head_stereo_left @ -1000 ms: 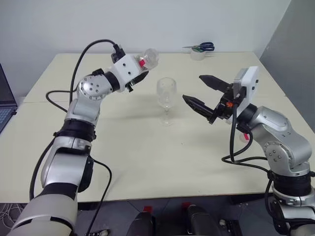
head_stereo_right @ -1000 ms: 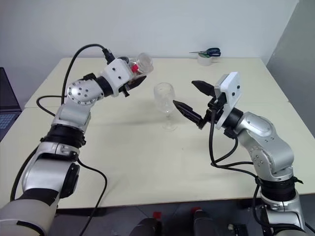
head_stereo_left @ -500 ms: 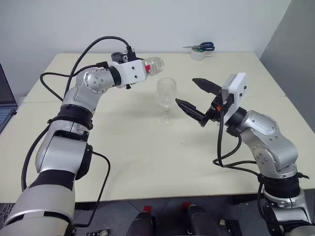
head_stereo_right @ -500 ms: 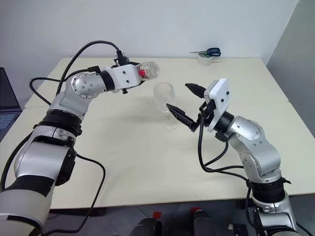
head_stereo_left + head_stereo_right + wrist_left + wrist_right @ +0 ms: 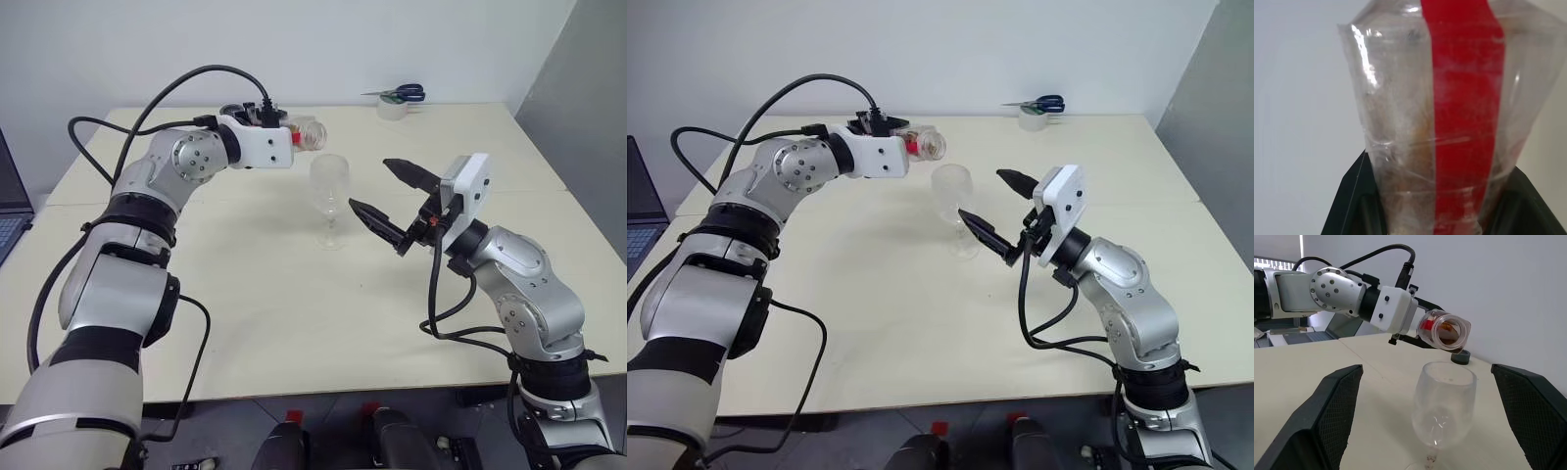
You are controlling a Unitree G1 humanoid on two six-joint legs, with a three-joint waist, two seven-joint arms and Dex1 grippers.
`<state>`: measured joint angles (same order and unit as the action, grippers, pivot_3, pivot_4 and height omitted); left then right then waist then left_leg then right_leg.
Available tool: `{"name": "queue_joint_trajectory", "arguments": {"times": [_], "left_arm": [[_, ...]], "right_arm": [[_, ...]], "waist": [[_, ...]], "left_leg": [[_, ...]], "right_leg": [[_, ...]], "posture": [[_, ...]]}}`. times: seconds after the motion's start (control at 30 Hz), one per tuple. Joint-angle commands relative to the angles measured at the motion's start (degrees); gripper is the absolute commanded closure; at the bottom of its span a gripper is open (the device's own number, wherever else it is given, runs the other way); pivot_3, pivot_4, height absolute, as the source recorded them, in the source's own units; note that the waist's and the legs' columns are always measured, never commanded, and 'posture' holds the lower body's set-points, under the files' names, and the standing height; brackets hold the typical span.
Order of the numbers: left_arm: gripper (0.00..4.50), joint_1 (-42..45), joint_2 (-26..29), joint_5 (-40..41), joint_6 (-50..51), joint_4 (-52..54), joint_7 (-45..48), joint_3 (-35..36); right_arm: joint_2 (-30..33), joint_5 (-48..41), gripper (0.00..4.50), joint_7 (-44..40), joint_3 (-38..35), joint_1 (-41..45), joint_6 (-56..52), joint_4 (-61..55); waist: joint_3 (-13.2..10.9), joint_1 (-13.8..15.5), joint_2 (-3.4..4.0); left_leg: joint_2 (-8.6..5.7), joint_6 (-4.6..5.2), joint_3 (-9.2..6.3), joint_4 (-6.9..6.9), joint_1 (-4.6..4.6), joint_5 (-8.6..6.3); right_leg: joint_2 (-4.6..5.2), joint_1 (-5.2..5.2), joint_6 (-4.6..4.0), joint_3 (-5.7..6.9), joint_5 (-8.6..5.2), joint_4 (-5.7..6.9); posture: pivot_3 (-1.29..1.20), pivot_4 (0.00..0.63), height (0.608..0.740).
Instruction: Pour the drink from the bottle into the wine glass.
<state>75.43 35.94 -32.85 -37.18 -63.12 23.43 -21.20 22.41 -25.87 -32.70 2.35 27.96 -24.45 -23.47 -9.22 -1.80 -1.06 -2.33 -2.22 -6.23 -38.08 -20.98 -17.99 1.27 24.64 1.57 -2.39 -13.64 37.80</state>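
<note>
My left gripper (image 5: 292,139) is shut on the bottle (image 5: 310,133), a clear bottle with a red strip (image 5: 1464,98). It lies about level, with its open mouth (image 5: 1449,331) just above and behind the rim of the wine glass (image 5: 330,186). A little amber drink (image 5: 1447,326) lies inside the bottle near the mouth. The clear wine glass (image 5: 1444,404) stands upright on the table, and its bowl looks empty. My right gripper (image 5: 369,184) is open just to the right of the glass, pointing at it without touching it.
The cream table (image 5: 274,304) carries scissors (image 5: 404,94) and a roll of tape (image 5: 394,109) at its far edge. A laptop (image 5: 10,211) sits at the left edge. Black cables loop from both arms.
My left wrist has rolled, tipping the bottle from mouth-up to about level and bringing its mouth closer to the glass rim. The right gripper has stayed open, edging slightly toward the glass.
</note>
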Motion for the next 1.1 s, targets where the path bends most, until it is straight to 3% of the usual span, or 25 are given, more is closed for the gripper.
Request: {"name": "queue_joint_trajectory", "arguments": {"times": [0.03, 1.1], "left_arm": [[2.74, 3.55, 1.04, -1.9, -1.7, -0.01, -3.03, -0.95], [2.74, 8.73, 1.75, -10.99, -3.87, -4.96, -12.01, -7.58]], "right_arm": [[-0.23, 0.2, 0.0, -0.2, -0.78, 0.28, 1.59, -0.73], [0.49, -0.35, 0.0, 0.79, -1.48, 0.62, 0.23, -1.93]], "waist": [[0.0, 0.0, 0.0], [0.0, -0.02, 0.0]], "left_leg": [[0.0, 0.0, 0.0, -0.01, 0.0, 0.0], [-0.04, 0.01, 0.06, -0.05, -0.02, 0.01]], "right_leg": [[0.0, 0.0, 0.0, 0.01, 0.0, 0.01], [-0.04, 0.06, 0.01, -0.01, -0.01, 0.15]], "posture": [[0.0, 0.15, 0.74], [0.0, 0.15, 0.74]]}}
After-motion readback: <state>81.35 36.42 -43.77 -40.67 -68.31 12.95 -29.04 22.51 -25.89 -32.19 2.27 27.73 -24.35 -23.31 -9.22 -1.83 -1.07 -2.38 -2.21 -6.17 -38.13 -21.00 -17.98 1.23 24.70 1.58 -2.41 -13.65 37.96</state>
